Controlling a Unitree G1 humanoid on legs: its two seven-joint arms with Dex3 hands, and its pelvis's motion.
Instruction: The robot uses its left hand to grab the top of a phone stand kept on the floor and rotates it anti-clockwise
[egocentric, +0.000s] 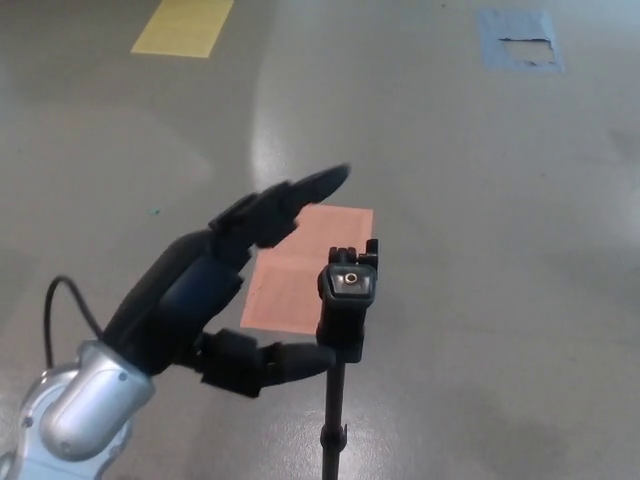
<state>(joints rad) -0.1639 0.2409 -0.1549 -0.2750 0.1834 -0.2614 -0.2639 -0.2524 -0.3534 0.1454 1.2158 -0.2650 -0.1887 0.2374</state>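
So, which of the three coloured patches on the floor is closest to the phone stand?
The orange patch, lying just behind the top of the phone stand. The yellow patch and the blue patch lie far away at the picture's top edge.

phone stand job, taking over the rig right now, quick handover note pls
Left hand: open, fingers spread, just left of the stand top, thumb tip close to the post; contact can't be told, nothing gripped.
Right hand: not in view.
Phone stand: upright on the grey floor, head in front of the orange patch.
Done: hand is beside the stand.
Left: close the hand on the stand top, then rotate it anti-clockwise.
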